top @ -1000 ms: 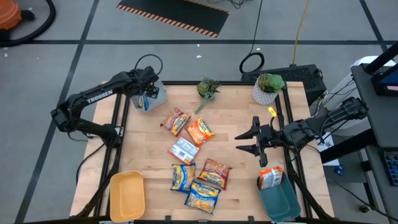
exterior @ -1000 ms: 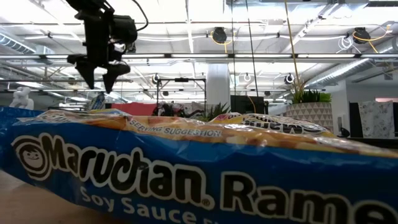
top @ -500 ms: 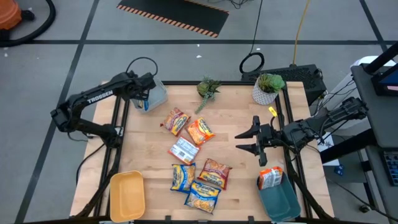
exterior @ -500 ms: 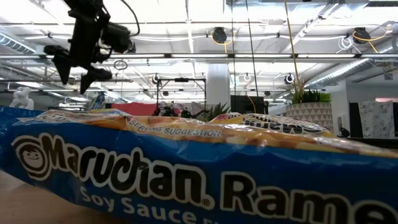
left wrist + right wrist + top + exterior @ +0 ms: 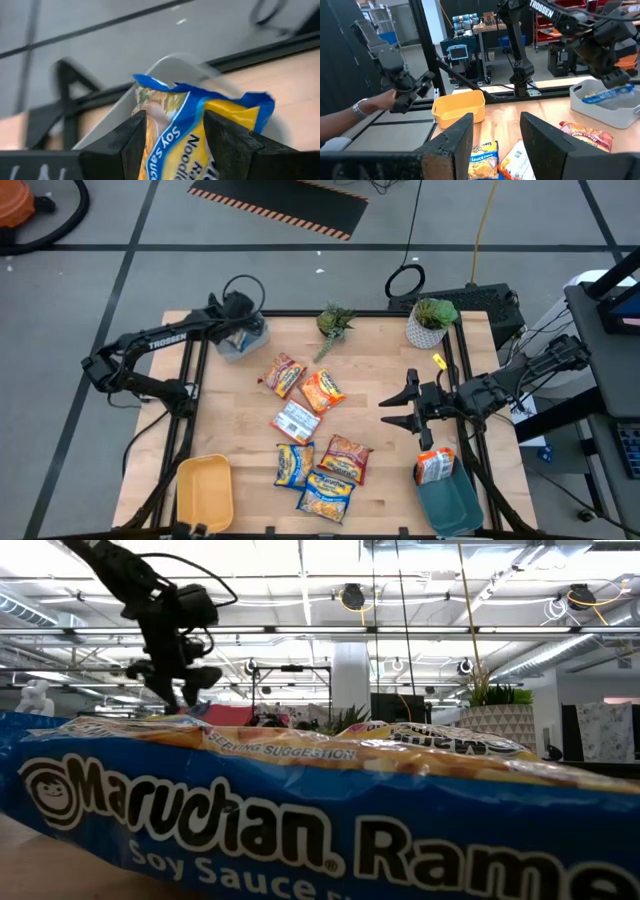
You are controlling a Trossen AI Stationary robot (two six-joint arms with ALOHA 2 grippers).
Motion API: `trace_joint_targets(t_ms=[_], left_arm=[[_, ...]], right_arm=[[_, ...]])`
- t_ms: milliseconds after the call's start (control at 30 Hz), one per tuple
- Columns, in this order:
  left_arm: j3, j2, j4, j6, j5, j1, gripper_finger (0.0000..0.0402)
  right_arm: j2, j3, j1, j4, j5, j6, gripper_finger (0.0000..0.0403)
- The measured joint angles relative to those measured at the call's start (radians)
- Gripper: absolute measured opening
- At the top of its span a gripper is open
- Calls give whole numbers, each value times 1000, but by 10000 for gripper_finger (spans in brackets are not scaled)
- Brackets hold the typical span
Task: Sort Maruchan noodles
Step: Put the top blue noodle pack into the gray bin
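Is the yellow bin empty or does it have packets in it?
Empty. From above, the yellow bin shows only its bare floor, and no packet rises above its rim in the right wrist view.

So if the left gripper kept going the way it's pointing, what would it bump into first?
Probably the blue-and-yellow noodle packet standing in the grey bin. The left gripper points right at it, fingers either side, though depth is hard to judge.
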Motion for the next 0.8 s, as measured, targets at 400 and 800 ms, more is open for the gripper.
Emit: trace_joint_targets(t_ms=[400,800], left_arm=[[0,0,-91,100,186,-37,202],[-71,0,-109,74,33,-174,202]], right_arm=[[0,0,0,6,-1,-20,155],[2,0,0,4,-2,5,155]])
